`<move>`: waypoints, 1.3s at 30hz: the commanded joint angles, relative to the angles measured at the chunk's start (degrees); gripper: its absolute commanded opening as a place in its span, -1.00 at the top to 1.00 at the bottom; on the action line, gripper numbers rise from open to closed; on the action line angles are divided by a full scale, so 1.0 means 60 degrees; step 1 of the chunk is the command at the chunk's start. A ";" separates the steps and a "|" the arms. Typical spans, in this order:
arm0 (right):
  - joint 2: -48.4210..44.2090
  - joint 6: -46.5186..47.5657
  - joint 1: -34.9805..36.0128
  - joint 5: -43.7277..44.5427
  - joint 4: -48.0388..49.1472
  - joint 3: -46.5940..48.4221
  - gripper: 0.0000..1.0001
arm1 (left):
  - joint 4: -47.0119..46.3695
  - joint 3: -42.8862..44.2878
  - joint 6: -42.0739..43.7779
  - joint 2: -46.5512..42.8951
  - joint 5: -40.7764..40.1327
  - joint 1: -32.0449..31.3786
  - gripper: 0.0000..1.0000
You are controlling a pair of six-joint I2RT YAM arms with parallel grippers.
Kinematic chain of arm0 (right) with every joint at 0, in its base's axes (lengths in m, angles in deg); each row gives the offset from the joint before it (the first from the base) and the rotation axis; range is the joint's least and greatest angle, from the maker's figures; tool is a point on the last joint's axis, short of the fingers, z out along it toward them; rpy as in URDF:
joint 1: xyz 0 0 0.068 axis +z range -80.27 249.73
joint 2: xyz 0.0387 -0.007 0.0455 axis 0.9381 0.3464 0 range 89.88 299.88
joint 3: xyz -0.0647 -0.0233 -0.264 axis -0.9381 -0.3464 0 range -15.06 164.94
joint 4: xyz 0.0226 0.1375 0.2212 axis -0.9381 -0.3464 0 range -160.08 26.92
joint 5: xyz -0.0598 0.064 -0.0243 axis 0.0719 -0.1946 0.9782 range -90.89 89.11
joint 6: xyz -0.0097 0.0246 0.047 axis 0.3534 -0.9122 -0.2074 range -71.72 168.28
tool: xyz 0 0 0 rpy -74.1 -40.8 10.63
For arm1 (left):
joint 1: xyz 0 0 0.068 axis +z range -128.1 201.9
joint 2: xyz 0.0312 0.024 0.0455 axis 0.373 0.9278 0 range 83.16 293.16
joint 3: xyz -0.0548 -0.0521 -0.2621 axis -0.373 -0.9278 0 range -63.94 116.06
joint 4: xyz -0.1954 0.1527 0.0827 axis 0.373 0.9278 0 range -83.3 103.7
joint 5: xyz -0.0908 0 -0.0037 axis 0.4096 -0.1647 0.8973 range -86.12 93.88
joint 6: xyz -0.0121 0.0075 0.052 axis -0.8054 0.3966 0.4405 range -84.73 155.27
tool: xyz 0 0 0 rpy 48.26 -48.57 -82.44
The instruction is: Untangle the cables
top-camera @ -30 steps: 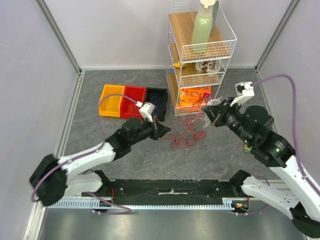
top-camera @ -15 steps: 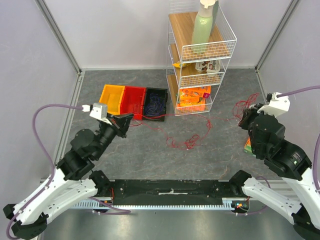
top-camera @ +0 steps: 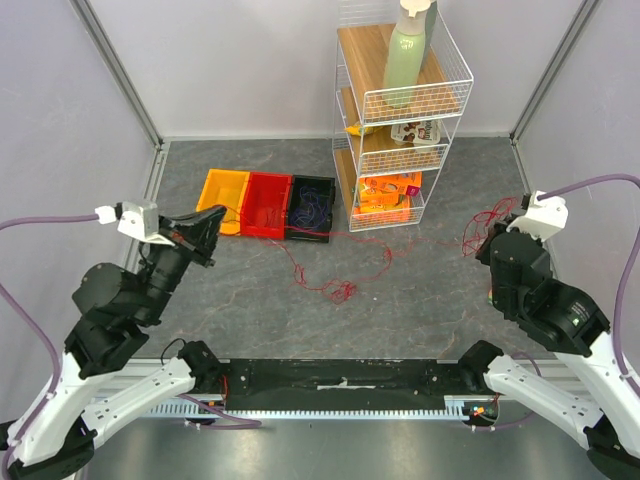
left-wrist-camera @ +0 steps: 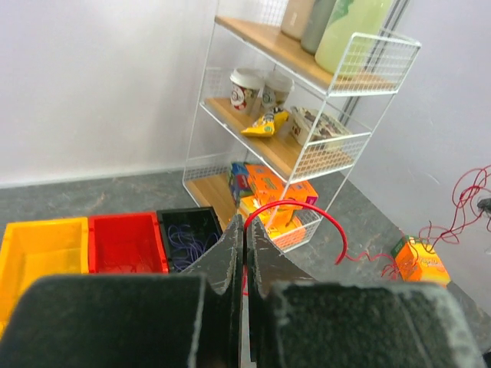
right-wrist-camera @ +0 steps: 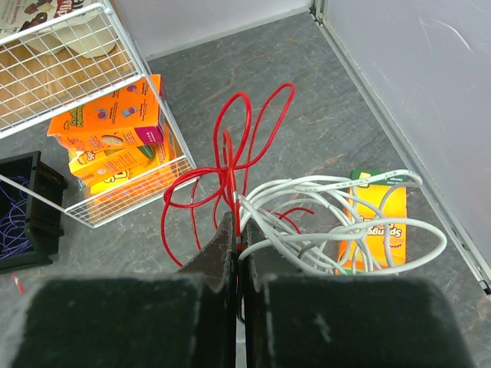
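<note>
Left tool [left-wrist-camera: 244,230] pressed shut on the red cable [right-wrist-camera: 227,165]. Right tool [right-wrist-camera: 235,228] pinches its far end, white cable [right-wrist-camera: 345,230] clump bunched at the tips. Arms wide apart, so the red line spans the tabletop [top-camera: 430,310], likely to pull out the knot [top-camera: 340,291] mid-span.

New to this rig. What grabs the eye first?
A red cable runs across the table from the left gripper to the right gripper, sagging to a knot mid-table. At the right gripper its loops tangle with a white cable. Behind stands a wire shelf topped by a green bottle.
</note>
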 commanded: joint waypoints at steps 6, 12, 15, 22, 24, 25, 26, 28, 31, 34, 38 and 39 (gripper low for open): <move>-0.0319 -0.0654 0.0011 0.1457 -0.0513 0.0240 1.00 | 0.0416 0.1846 0.2051 -0.0001 -0.1033 0.0008 0.96; -0.0671 -0.0452 0.0011 0.1343 -0.0398 0.0300 1.00 | 0.0519 0.3018 0.3358 -0.0235 -0.1899 -0.0006 0.96; -0.0496 0.0267 0.0011 0.0116 0.0436 -0.0065 1.00 | 0.0723 0.3327 0.3067 -0.0178 -0.1636 -0.0006 0.96; 0.0849 0.0971 0.0011 -0.4059 0.2502 -0.1515 1.00 | 0.1105 0.3737 0.1997 0.0685 -0.0261 -0.0006 0.96; 0.1479 0.0957 -0.0003 -0.4793 0.2708 -0.1940 1.00 | 0.1149 0.3985 0.1850 0.1051 0.0120 -0.0021 0.97; 0.1714 0.0899 0.0011 -0.5014 0.2810 -0.2218 1.00 | 0.1149 0.4161 0.1530 0.1285 0.0340 -0.0007 0.97; 0.1847 0.0811 0.0011 -0.5190 0.2927 -0.2525 1.00 | 0.1178 0.4337 0.1382 0.1607 0.0560 -0.0006 0.97; 0.2169 0.0650 0.0011 -0.5498 0.3016 -0.2936 0.94 | 0.1207 0.4717 0.1133 0.2148 0.1261 0.0008 0.97; 0.2550 0.0780 -0.0003 -0.6055 0.2973 -0.3055 0.59 | 0.1339 0.5390 0.0723 0.3042 0.2331 0.0008 0.97; 0.2654 0.1102 0.0011 -0.6407 0.2768 -0.2851 0.01 | 0.1369 0.5933 0.0415 0.3746 0.3401 -0.0006 0.96; 0.2421 0.1717 0.0011 -0.7341 0.2971 -0.2601 -0.49 | 0.1427 0.6505 0.0063 0.4407 0.4121 0.0008 0.96; 0.2362 0.1820 0.0011 -0.7824 0.3335 -0.2645 -0.55 | 0.1427 0.6593 -0.0025 0.4509 0.4150 0.0008 0.97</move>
